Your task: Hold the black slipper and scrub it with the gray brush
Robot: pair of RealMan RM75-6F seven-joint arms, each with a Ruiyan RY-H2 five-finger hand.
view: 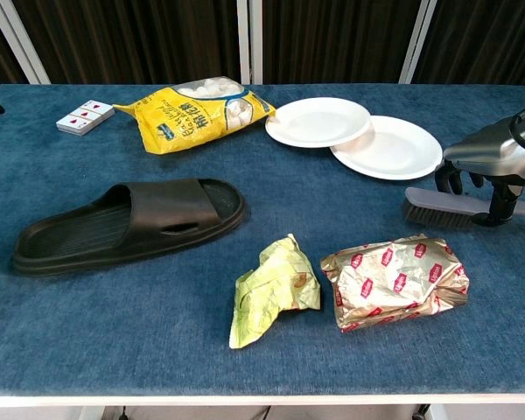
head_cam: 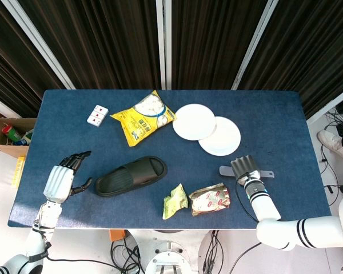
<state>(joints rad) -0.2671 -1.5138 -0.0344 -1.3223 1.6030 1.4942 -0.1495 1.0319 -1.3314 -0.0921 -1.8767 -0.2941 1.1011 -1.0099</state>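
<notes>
The black slipper (head_cam: 131, 176) (view: 131, 223) lies sole down at the table's front left, toe end pointing right. To its left my left hand (head_cam: 63, 180) hovers with fingers spread and holds nothing, a short gap away from the heel. The gray brush (head_cam: 263, 173) (view: 444, 210) lies at the front right, tipped so that its bristles show in the chest view. My right hand (head_cam: 246, 169) (view: 494, 166) sits over the brush, its fingers curled around the handle.
A yellow snack bag (head_cam: 143, 117), a small card box (head_cam: 98, 115) and two overlapping white plates (head_cam: 194, 121) lie at the back. A crumpled green wrapper (head_cam: 175, 200) and a gold packet (head_cam: 210, 198) lie between the slipper and the brush.
</notes>
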